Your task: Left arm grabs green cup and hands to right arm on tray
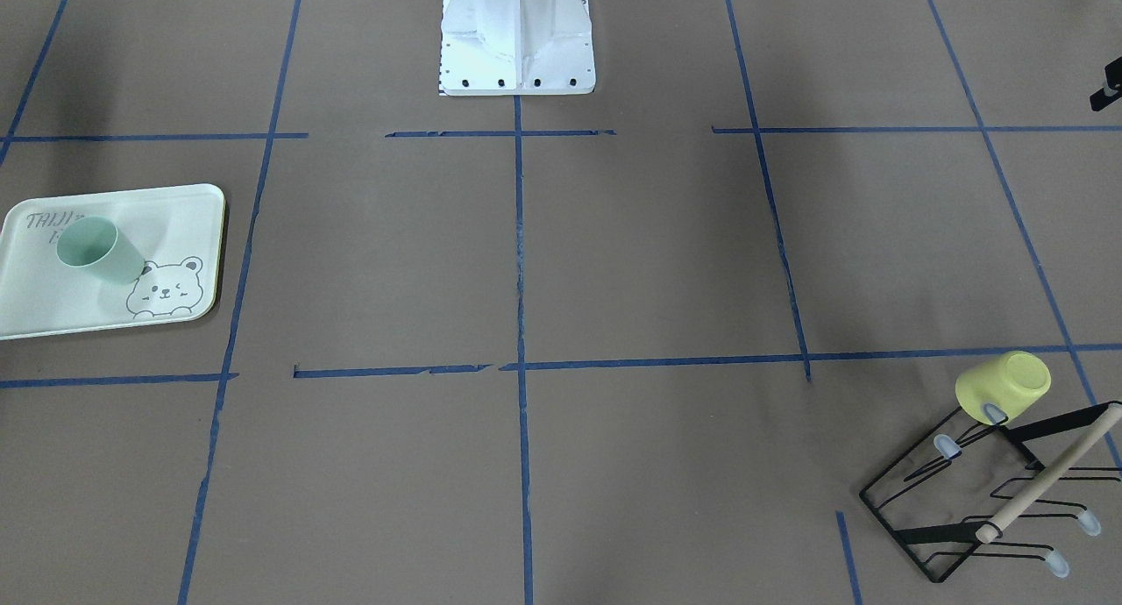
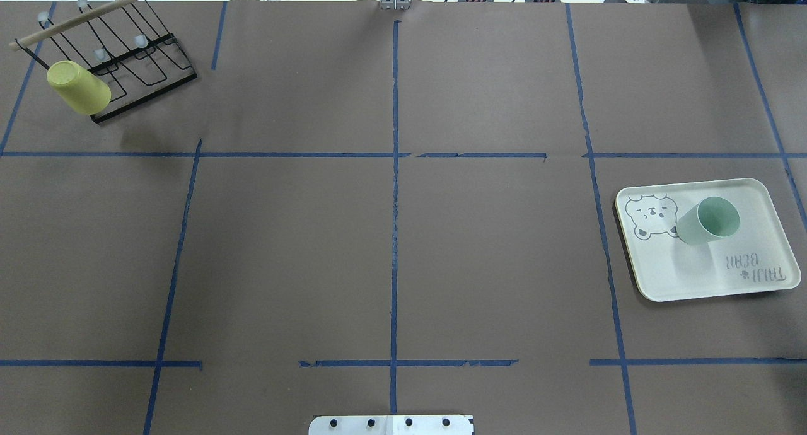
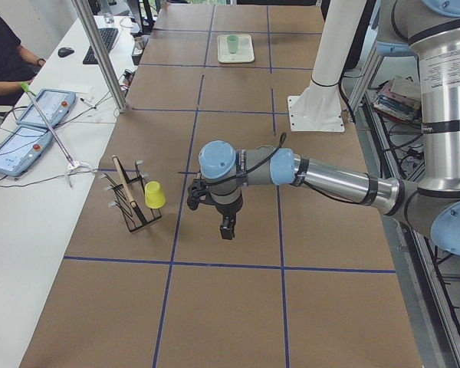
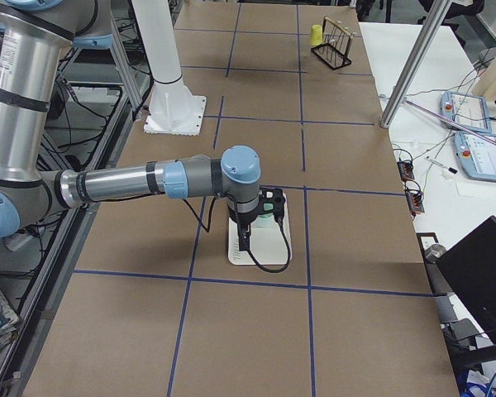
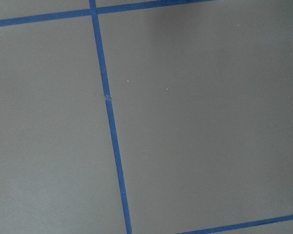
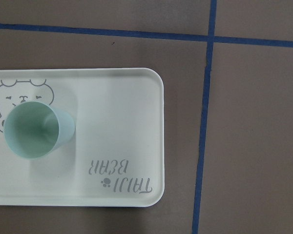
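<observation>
The green cup (image 1: 96, 250) stands upright on the tray (image 1: 180, 215), beside the bear drawing; no gripper touches it. It also shows in the overhead view (image 2: 707, 220) on the tray (image 2: 693, 277), and in the right wrist view (image 6: 36, 130) on the tray (image 6: 122, 122). The right gripper (image 4: 245, 238) hangs above the tray, seen only in the exterior right view; it is open. The left gripper (image 3: 226, 228) points down over bare table, seen only in the exterior left view; it is open.
A yellow cup (image 1: 1004, 386) sits upside down on a black wire rack (image 1: 929, 535) with a wooden rod, at the table's far left corner (image 2: 77, 87). The white robot base (image 1: 517, 35) stands mid-table edge. Blue tape lines cross the brown table.
</observation>
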Controlling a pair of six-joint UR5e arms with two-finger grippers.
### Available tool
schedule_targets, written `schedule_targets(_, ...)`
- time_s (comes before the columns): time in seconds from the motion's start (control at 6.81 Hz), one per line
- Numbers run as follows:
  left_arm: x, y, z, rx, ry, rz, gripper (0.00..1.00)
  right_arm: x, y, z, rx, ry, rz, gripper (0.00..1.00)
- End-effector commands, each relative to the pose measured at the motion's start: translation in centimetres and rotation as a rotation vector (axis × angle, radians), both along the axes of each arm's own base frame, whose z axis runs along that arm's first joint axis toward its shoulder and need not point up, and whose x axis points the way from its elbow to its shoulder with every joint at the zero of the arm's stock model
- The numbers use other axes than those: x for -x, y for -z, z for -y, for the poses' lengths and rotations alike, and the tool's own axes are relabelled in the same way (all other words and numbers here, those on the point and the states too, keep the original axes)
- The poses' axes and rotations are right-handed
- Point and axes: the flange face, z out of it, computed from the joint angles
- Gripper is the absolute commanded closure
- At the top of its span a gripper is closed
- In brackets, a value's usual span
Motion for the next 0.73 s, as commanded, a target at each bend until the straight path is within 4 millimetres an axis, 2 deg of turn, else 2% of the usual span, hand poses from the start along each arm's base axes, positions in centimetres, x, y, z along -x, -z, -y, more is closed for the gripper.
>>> schedule_targets(0.0, 0.3, -0.7, 0.1, 0.001, -0.005, 0.038, 0.0, 0.1, 0.4, 0.1, -0.008, 0.0, 0.009, 0.0)
schedule_targets(0.15, 0.1, 1.4, 0.7, -0.061, -0.008, 0.04, 0.0, 0.0, 1.1, 0.2, -0.026, 0.0, 0.003, 0.0)
schedule_targets(0.29, 0.0, 2.1, 0.7, -0.089, -0.004, 0.028, 0.0, 0.0, 0.8, 0.0, -0.02, 0.0, -0.002, 0.0)
schedule_targets(0.44, 0.1, 1.8, 0.0, -0.075, -0.003, 0.027, 0.0, -0.1, 0.6, -0.1, -0.016, -0.001, -0.006, 0.0)
schedule_targets(0.59, 0.2, -0.3, -2.2, -0.033, -0.009, 0.03, 0.0, -0.1, 0.6, -0.1, -0.016, 0.0, -0.007, 0.0)
